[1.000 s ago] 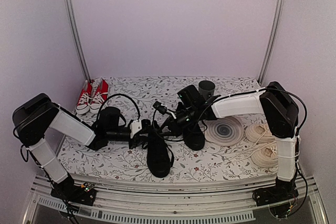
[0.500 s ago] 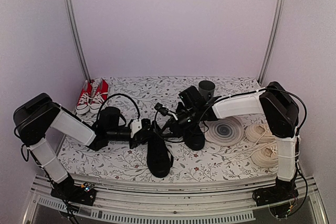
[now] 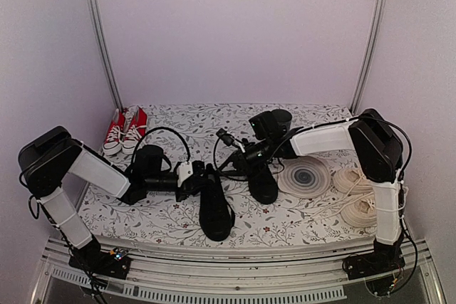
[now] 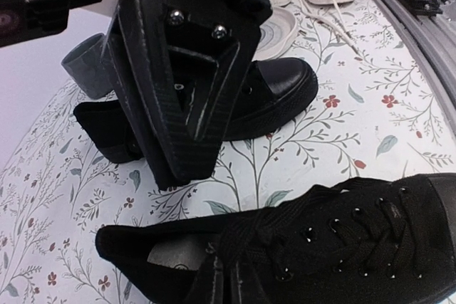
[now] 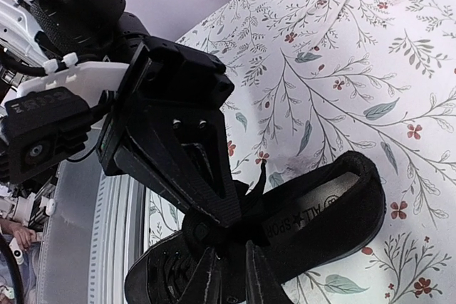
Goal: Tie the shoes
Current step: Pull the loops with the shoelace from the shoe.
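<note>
Left wrist view has the left pincer (image 4: 226, 277) clenched at the bottom edge, its tips pressed together into the thin black laces (image 4: 356, 236) at the throat of the near all-black low-top canvas sneaker (image 4: 342, 240), which lies on its sole on the flower-printed tablecloth (image 4: 335, 140), toe to the near edge of the table. Which strand is pinched is too dark to make out. Opposite it, the right pincer (image 5: 231, 275) hangs over the same shoe's collar; a thin gap shows between its fingers, but I cannot tell whether a lace runs through it or whether it holds anything. The second black sneaker (image 3: 262, 183) stands just behind and to the right, apart from the first, with its laces untouched as far as can be seen. My judgement is that the work is early, at gathering the lace ends of the first shoe, with no finished bow visible. The next move likely calls for the right pincer to take the other lace end cleanly and for both arms to draw the strands apart before crossing them. Further out, a dark grey cup (image 4: 82, 65) stands behind the shoes, its inside hidden; a round white plate (image 3: 305, 176) with dark rings lies right of them, then cream sneakers (image 3: 358, 211), and small red-and-white sneakers (image 3: 125, 129) sit at the far left.
</note>
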### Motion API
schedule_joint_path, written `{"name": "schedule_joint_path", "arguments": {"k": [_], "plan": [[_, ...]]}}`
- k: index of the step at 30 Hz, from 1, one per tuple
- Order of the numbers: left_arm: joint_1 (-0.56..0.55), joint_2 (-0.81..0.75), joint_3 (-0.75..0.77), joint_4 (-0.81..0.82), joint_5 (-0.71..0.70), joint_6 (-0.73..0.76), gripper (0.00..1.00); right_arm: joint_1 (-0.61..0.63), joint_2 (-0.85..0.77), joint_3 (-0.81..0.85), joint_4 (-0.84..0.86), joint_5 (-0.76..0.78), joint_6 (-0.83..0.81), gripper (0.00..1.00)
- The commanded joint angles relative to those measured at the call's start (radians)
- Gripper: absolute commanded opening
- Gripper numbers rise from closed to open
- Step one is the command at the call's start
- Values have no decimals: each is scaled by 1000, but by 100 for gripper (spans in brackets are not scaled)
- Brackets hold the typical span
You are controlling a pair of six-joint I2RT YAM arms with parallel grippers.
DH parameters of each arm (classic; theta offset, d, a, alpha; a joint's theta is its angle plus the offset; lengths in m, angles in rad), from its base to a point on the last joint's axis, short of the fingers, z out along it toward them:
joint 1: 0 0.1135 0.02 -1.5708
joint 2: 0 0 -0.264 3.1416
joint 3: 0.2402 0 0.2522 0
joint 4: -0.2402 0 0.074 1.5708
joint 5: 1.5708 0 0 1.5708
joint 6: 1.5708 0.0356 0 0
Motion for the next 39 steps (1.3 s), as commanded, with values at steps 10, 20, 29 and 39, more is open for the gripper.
{"name": "schedule_joint_path", "arguments": {"k": [10,20,29,39], "plan": [[-13,23,16,9,-29,-5,20,40,109,90,-1,-97,15,16],[-13,28,25,15,-48,-12,19,51,120,99,-15,-138,2,18],[-12,35,35,29,-39,-29,21,67,152,135,-27,-116,10,18],[-17,57,44,92,-49,-104,19,83,160,145,-66,-99,-10,21]]}}
